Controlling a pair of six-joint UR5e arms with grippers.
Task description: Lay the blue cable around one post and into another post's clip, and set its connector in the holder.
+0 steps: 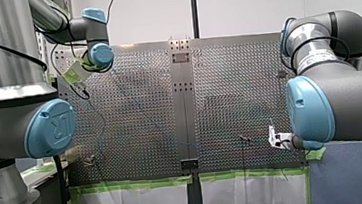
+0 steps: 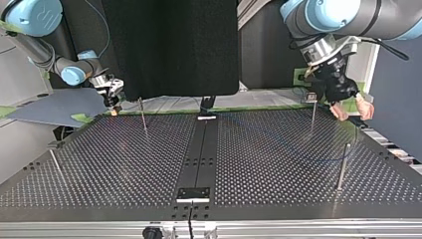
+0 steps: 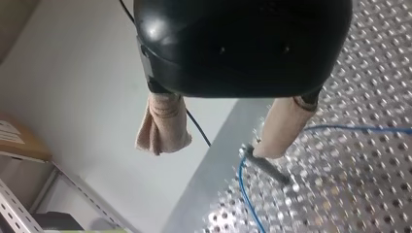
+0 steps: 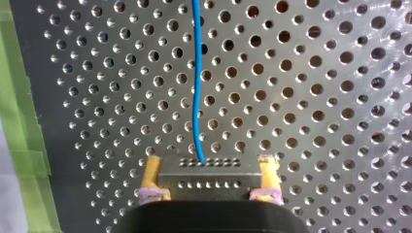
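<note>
My right claw (image 4: 210,166) is pinched onto the grey metal connector block with rows of small holes (image 4: 209,177). Its yellow pads (image 4: 153,177) press on either end of the block. The thin blue cable (image 4: 196,97) leaves the middle of the block and runs straight ahead of the claw over the perforated metal table (image 4: 316,97). Gripping the connector end probably keeps the line taut and steerable while the other arm handles the routing — the connector is not yet set in any holder.

My left claw (image 3: 223,141) is spread wide and grips nothing. One beige pad (image 3: 286,126) rests against the tip of a thin metal post (image 3: 267,167). The blue cable bends at that tip and trails off to both sides, while the other pad hangs free, well apart. I judge this claw is placed to nudge or seat the cable at the post rather than to carry it — whether the cable sits in a clip there I cannot tell.
</note>
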